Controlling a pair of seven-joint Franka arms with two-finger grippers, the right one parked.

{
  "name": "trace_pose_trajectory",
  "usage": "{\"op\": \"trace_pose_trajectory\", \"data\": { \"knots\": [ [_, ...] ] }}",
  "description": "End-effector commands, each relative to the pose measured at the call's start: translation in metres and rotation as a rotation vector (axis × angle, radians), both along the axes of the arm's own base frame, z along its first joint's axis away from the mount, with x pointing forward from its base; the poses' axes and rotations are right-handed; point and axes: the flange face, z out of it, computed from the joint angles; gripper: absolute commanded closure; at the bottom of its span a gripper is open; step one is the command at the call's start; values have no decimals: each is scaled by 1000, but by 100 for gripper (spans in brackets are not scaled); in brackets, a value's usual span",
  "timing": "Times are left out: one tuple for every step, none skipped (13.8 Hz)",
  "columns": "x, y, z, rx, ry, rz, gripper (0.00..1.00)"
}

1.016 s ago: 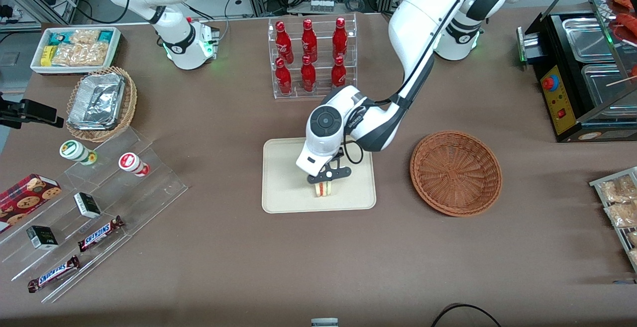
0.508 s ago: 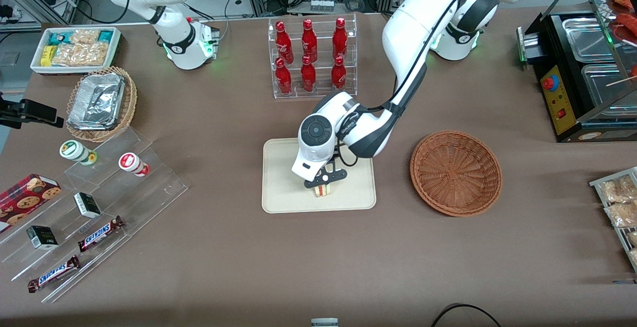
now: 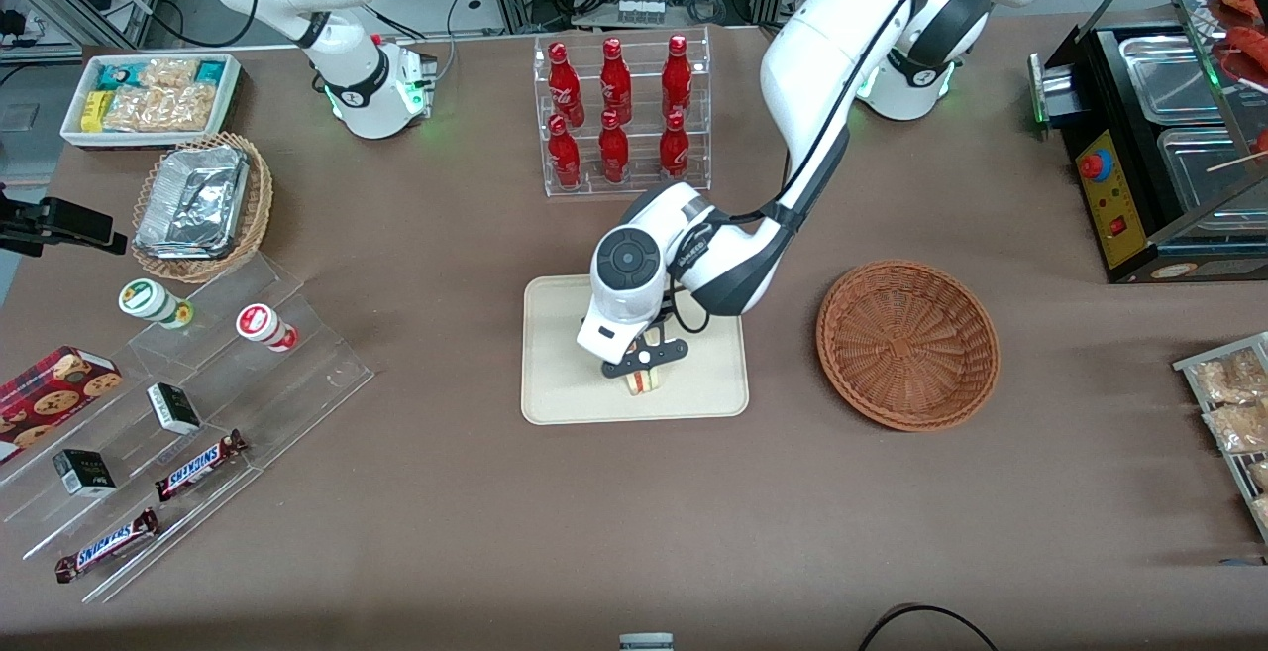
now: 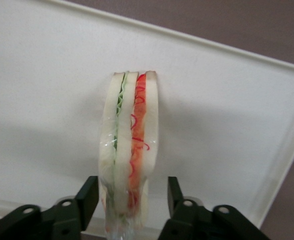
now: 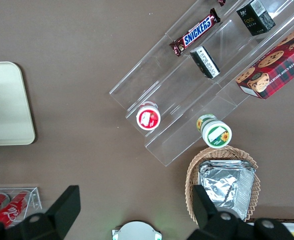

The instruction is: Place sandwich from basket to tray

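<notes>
The sandwich (image 4: 128, 155) stands on its cut edge over the tray (image 3: 565, 374), about at the tray's middle, with pale bread outside and green and red filling lines running along its length. The claw (image 4: 131, 200) sits astride it, one finger beside each bread face. In the wrist view a plain gap shows on the right side, so the fingers look about half open and loose around the sandwich, not plainly squeezing it; whether its lower edge already touches the tray surface cannot be told.

The basket (image 3: 907, 344) lies on the tabletop toward the working arm's end, well apart from the tray, and is empty.

By my reading this is the placing step, at or just after release: the carry is finished and the sandwich is inside the tray's rim. The next move calls for widening the fingers fully and lifting straight up, without dragging sideways, since a thin wedge balanced on edge could tip over if a finger catches the wrapping.

The arm reaches out from its base at the back edge of the tabletop, elbow high, forearm folded down over the tray, wrist pointing the claw roughly straight down.
</notes>
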Motion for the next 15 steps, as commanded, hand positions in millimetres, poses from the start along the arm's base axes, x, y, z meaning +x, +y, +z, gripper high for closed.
{"op": "trace_pose_trajectory", "data": {
  "knots": [
    [-1,5,60,-8,-24,20,0],
    [-1,8,78,-10,-34,14,0],
    [1,13,91,-11,-42,13,0],
    [8,22,100,-13,-46,26,0],
    [20,38,111,-12,-57,24,0],
    [22,45,119,-9,-62,-32,0],
    [27,57,127,1,-64,-92,0],
    [44,85,132,10,-50,-131,0],
    [58,112,144,9,-36,-162,0],
    [64,134,149,18,-14,-202,0],
    [70,156,152,28,-6,-251,0],
    [73,181,156,33,7,-270,0],
    [76,211,158,39,14,-266,0],
    [85,245,162,37,16,-271,0],
    [90,273,172,31,16,-313,0]
  ]
}}
